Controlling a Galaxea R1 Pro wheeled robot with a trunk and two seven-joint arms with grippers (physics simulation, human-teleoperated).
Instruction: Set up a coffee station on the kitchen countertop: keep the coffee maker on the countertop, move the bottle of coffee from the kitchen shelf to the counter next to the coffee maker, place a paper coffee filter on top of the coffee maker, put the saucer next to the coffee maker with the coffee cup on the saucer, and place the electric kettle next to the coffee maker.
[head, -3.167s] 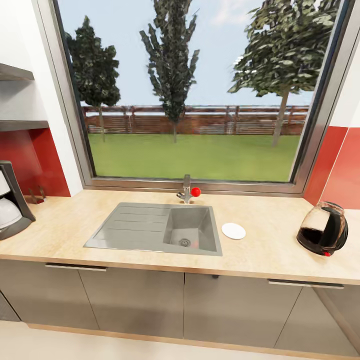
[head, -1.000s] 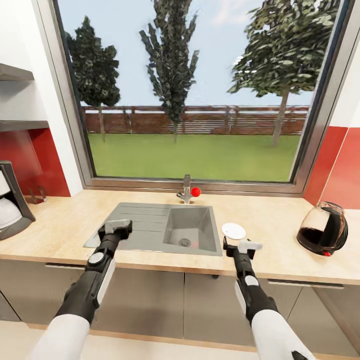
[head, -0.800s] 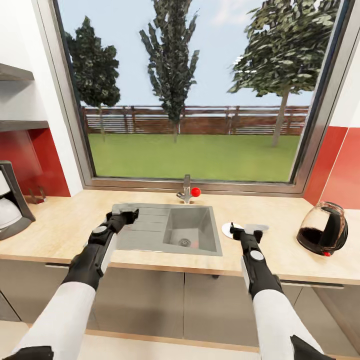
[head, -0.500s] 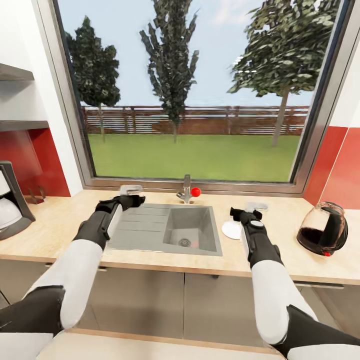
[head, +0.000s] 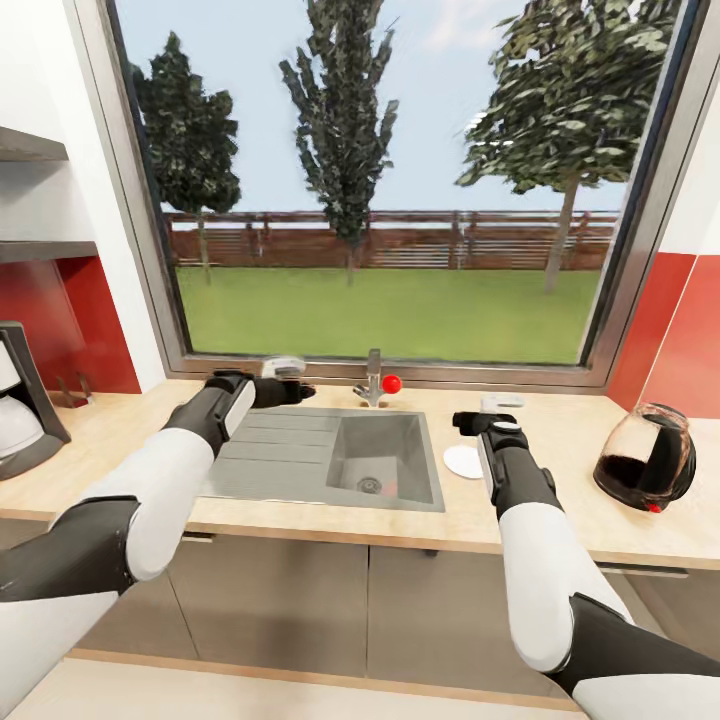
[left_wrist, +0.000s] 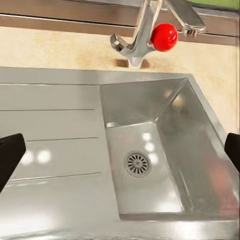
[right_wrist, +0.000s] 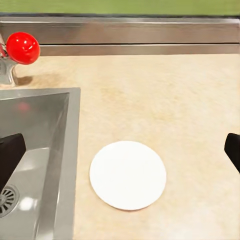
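Observation:
The black coffee maker (head: 22, 405) stands at the far left of the wooden countertop (head: 560, 500). A flat white saucer (head: 461, 462) lies just right of the sink, partly behind my right forearm; the right wrist view has the saucer (right_wrist: 128, 175) below the open fingers. My right gripper (head: 486, 412) hovers open above the saucer's far edge. At the right end stands the glass electric kettle (head: 648, 458) with a dark base. My left gripper (head: 288, 380) is open over the sink's back left corner, near the tap (head: 374, 378). The coffee bottle, cup and paper filter are out of view.
A grey steel sink (head: 300, 455) with a drainboard fills the counter's middle; its basin and drain (left_wrist: 137, 163) lie under my left gripper (left_wrist: 120, 152). The tap's red knob (left_wrist: 163, 36) sits behind it. Shelves (head: 40, 248) hang at the upper left, a large window behind.
Both arms have risen into view and stretched forward. The left gripper went from the sink's left side to its back corner; the right gripper advanced over the saucer.

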